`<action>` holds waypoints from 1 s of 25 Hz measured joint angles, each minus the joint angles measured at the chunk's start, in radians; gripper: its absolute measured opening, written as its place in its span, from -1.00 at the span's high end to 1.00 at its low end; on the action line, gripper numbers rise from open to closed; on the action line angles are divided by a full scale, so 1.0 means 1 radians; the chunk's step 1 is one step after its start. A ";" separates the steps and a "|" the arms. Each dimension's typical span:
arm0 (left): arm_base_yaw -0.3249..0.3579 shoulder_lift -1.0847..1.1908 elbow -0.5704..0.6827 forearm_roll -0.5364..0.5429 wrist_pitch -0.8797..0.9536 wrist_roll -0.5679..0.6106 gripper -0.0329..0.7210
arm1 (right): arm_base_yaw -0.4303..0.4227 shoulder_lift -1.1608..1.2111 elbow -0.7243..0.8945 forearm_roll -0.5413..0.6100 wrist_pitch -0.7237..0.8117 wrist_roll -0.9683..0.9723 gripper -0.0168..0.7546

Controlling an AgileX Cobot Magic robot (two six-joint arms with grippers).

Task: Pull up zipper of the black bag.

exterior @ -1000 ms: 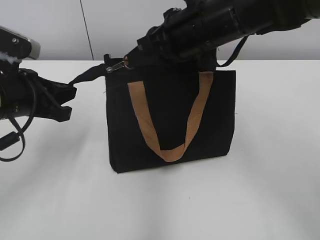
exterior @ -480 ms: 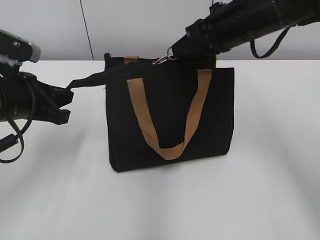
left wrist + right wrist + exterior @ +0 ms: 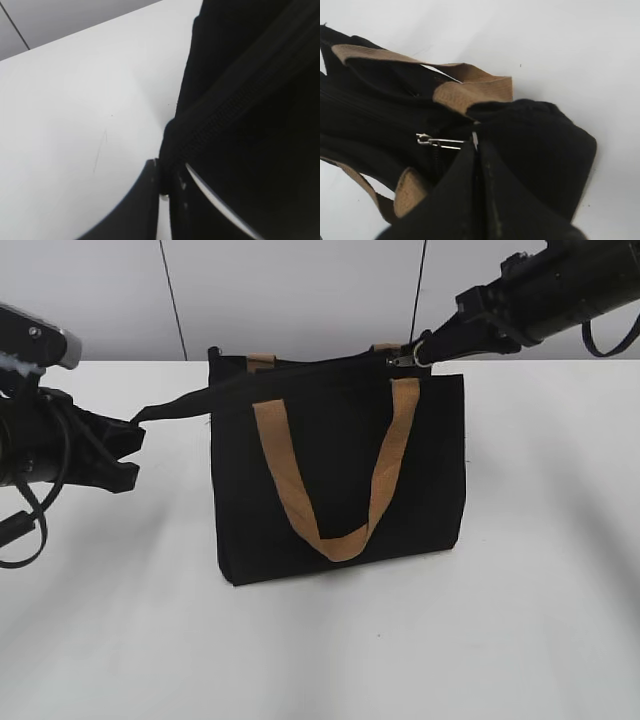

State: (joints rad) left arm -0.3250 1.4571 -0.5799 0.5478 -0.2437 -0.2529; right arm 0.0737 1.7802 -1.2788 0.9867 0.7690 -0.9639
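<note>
The black bag (image 3: 340, 470) stands upright on the white table, with tan webbing handles (image 3: 340, 535) hanging down its front. The zipper (image 3: 405, 357), a small silver slider with a ring pull, sits near the right end of the bag's top. My right gripper (image 3: 428, 347) is shut on the zipper pull; in the right wrist view the gripper (image 3: 476, 142) pinches the pull (image 3: 442, 143) above the bag (image 3: 540, 135). My left gripper (image 3: 135, 425) is shut on the black tail (image 3: 180, 400) of the zipper tape at the bag's left end, pulled taut; the left wrist view shows the gripper (image 3: 167, 175) on the fabric (image 3: 250, 125).
The white table (image 3: 330, 650) spreads in front of and around the bag. A pale wall with vertical seams (image 3: 172, 300) stands behind. A black cable (image 3: 20, 530) loops under my left arm at the left edge.
My right gripper has drawn the zipper slider from the bag's left end across to near its right end. The left gripper has stayed holding the tape tail.
</note>
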 joint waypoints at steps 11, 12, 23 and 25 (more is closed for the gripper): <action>0.000 0.000 0.000 -0.072 0.006 -0.043 0.84 | -0.004 0.000 0.000 0.008 0.049 0.004 0.80; 0.000 0.000 0.000 -0.084 0.009 -0.057 0.77 | -0.004 -0.002 0.000 0.008 0.058 0.004 0.68; -0.080 -0.175 0.000 -0.187 0.222 -0.207 -0.07 | -0.004 -0.123 -0.001 -0.016 0.071 0.007 -0.03; -0.108 -0.205 0.000 -0.232 0.294 -0.207 -0.07 | 0.010 -0.136 -0.001 -0.064 0.071 0.026 -0.03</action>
State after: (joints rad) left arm -0.4331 1.2522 -0.5799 0.3157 0.0504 -0.4601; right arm 0.0832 1.6441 -1.2802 0.9228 0.8402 -0.9378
